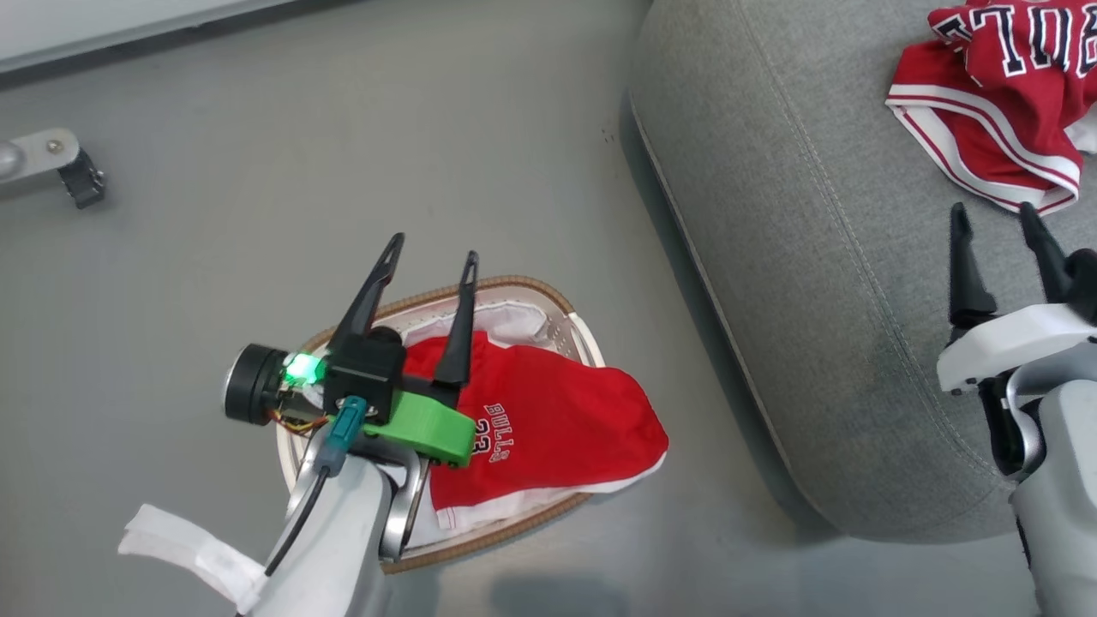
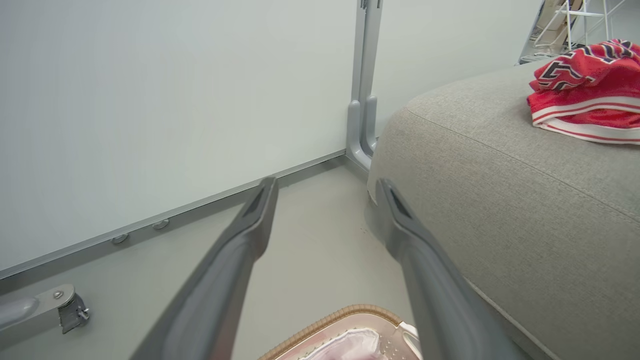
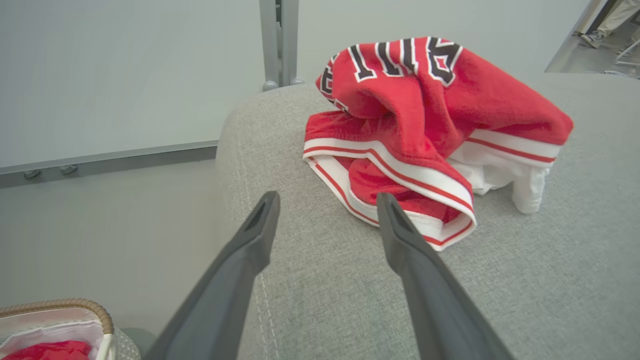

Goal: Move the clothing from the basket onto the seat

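Note:
A crumpled red jersey (image 1: 1003,86) with striped trim lies on the grey seat (image 1: 797,214) at the far right; it also shows as the jersey (image 3: 420,125) and the jersey (image 2: 590,90). My right gripper (image 1: 994,223) hovers open just short of it, empty, fingers spread over the seat (image 3: 350,280). Red shorts (image 1: 548,428) printed "BULLS 23" lie in the white basket (image 1: 583,330) with a brown rim, draped over its right edge. My left gripper (image 1: 433,248) stands open above the basket's left part, holding nothing.
A white sheet (image 1: 514,321) lines the basket under the shorts. A grey metal leg with a caster (image 1: 60,163) sits on the floor at the far left. A pale wall panel and a grey post (image 2: 365,100) stand behind the seat (image 2: 500,200).

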### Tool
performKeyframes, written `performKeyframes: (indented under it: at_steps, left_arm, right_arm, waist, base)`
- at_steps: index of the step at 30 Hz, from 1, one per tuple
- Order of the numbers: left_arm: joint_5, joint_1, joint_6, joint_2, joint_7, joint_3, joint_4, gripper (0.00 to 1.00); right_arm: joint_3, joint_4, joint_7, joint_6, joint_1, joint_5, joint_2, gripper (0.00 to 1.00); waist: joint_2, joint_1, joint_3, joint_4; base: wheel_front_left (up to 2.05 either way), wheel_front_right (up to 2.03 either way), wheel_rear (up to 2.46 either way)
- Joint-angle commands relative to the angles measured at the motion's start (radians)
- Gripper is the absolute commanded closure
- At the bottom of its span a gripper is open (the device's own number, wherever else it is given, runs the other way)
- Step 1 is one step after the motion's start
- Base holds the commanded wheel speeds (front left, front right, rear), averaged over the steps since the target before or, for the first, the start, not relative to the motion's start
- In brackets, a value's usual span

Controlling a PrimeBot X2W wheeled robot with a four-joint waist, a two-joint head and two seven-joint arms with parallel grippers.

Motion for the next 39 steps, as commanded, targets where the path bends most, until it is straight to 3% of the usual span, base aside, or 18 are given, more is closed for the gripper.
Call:
performKeyframes:
  at_steps: [1, 8, 12, 23, 31, 39]
  left_arm:
    - [-0.002, 0.032, 0.013, 0.009, 0.0, 0.023, -0.001, 0.0]
    - [-0.012, 0.129, 0.044, 0.005, 0.0, 0.142, 0.024, 0.0]
    - [-0.01, 0.183, 0.038, 0.003, 0.001, 0.204, 0.017, 0.0]
    - [0.007, 0.329, 0.023, 0.001, 0.0, 0.344, 0.001, 0.0]
    - [-0.004, 0.393, 0.01, -0.004, 0.0, 0.374, -0.011, 0.0]
    - [-0.036, 0.363, -0.002, -0.005, 0.0, 0.311, 0.004, 0.0]
  right_arm:
    - [0.019, -0.025, -0.002, -0.001, 0.017, 0.008, 0.001, 0.0]
    - [0.107, -0.135, -0.002, -0.001, 0.065, 0.02, 0.033, 0.0]
    - [0.136, -0.149, -0.002, -0.001, 0.094, 0.024, 0.051, 0.0]
    - [0.151, -0.15, -0.002, -0.001, 0.22, 0.013, 0.088, 0.0]
    - [0.146, -0.152, -0.002, -0.001, 0.286, 0.025, 0.099, 0.0]
    - [0.158, -0.174, -0.002, -0.001, 0.258, 0.033, 0.077, 0.0]
  waist:
    - [0.0, -0.0001, -0.076, 0.052]
    - [0.0, -0.0001, -0.169, 0.163]
    - [0.0, -0.0001, -0.211, 0.208]
    - [0.0, -0.0001, -0.301, 0.241]
    - [0.0, -0.0001, -0.308, 0.248]
    - [0.0, -0.0001, -0.257, 0.238]
  base:
    - [0.0, 0.0, 0.0]
    - [0.0, 0.0, 0.0]
    - [0.0, 0.0, 0.0]
    - [0.0, 0.0, 0.0]
    - [0.0, 0.0, 0.0]
    - [0.0, 0.0, 0.0]
